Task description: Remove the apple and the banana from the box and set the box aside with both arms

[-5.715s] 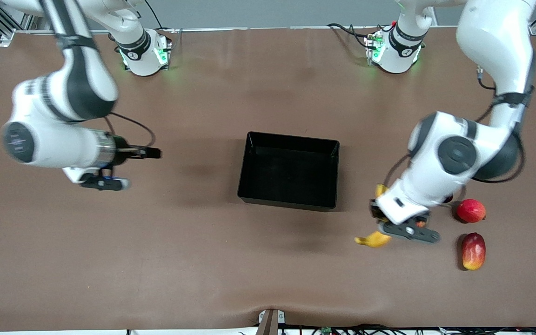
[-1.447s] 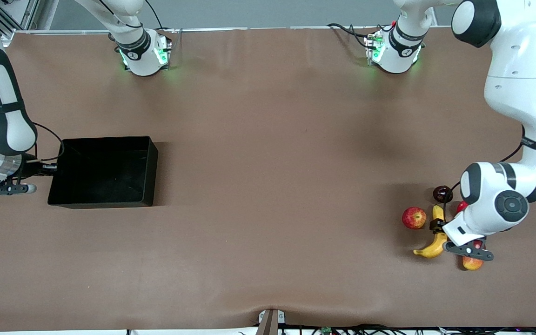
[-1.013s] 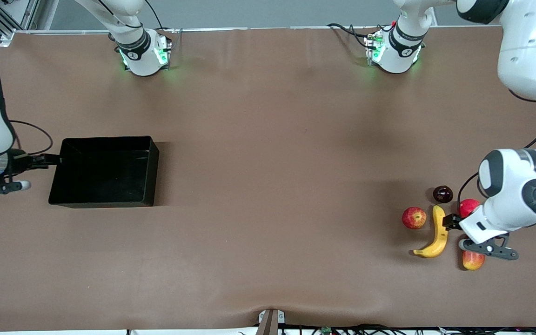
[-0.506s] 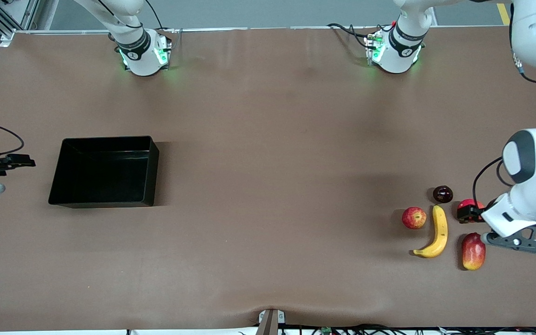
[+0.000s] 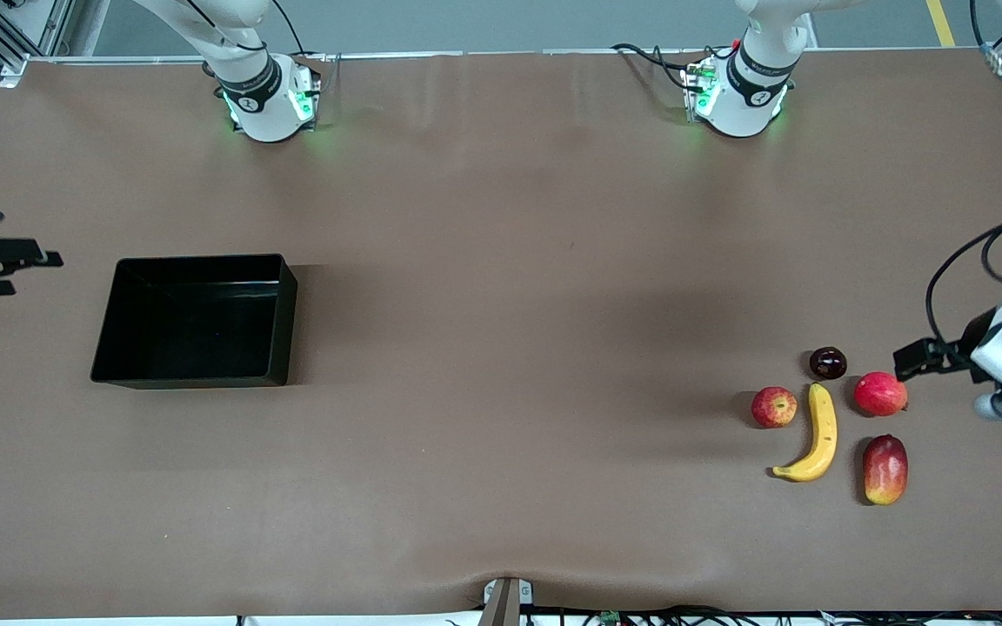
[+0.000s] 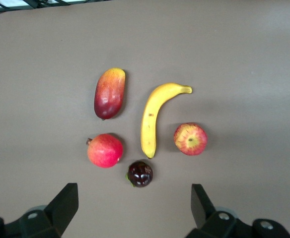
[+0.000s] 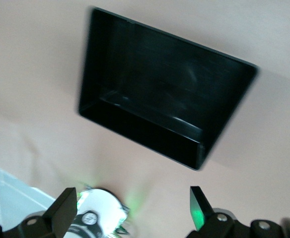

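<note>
Five fruits lay on your tabletop (image 5: 501, 287) at the left arm's end: one banana (image 5: 818, 435), one apple (image 5: 774, 406), one mango (image 5: 885, 469), one plum (image 5: 828, 362) and one round red fruit (image 5: 880, 393) with a small crown. You also had one box (image 5: 279, 322), set well apart from them at the right arm's end. Your banana was long, curved and yellow, lying flat between the apple and the mango, its upper tip near the plum. Your apple was small and round, red with yellow streaks, its stem dimple facing up, just beside the banana but apart from it. Your box was a shallow, glossy black rectangular tray with upright walls and nothing inside it. Your two grippers held nothing: the left gripper (image 5: 912, 358) hung with its jaws spread wide high above the table, well clear of the round red fruit, and the right gripper (image 5: 14, 265) hung with its jaws wide apart near the tabletop's edge, apart from the box.
</note>
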Tool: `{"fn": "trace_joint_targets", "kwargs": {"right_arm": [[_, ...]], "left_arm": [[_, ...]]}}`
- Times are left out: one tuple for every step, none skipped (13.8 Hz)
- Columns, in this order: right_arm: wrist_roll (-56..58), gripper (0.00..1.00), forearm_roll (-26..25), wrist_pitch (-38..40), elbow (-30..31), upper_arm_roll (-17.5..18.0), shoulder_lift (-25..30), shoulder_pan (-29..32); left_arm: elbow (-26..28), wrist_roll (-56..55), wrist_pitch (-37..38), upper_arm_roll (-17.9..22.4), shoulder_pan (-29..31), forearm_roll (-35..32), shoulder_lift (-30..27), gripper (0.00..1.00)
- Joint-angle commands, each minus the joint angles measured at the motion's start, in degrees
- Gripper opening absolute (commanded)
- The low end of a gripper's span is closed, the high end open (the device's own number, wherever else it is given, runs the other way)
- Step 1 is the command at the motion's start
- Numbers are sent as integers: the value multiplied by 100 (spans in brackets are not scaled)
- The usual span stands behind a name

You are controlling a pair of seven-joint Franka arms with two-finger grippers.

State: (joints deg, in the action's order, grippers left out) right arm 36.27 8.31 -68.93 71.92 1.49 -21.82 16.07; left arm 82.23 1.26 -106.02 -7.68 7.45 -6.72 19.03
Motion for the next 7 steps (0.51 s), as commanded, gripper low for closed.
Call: {"fn": "trace_joint_targets", "kwargs": {"right_arm": [[-67, 100, 259, 135, 129, 18, 624, -147], [-207, 100, 250, 152, 147, 10, 766, -183], [-443, 100, 215, 196, 191, 18, 915, -210], [-663, 100, 76, 257, 235, 27, 1047, -323], [-874, 100, -126, 275, 331, 27, 1205, -507], [-1033, 100, -319, 206, 514, 27, 1441, -692], [-1078, 100, -495, 127, 699, 27, 1627, -841]], "left_arm": [[5, -55, 257, -76, 20, 101, -390, 100], [-92, -73, 449, -102, 3, 109, -435, 100], [-154, -81, 694, -190, -15, 109, -470, 100], [-198, -169, 845, -356, -6, 109, -618, 100], [-190, -474, 951, -479, 2, 109, -750, 100], [-181, -886, 1134, -559, -15, 101, -874, 100], [-163, -1203, 1319, -603, -85, 92, -1014, 100]]}}
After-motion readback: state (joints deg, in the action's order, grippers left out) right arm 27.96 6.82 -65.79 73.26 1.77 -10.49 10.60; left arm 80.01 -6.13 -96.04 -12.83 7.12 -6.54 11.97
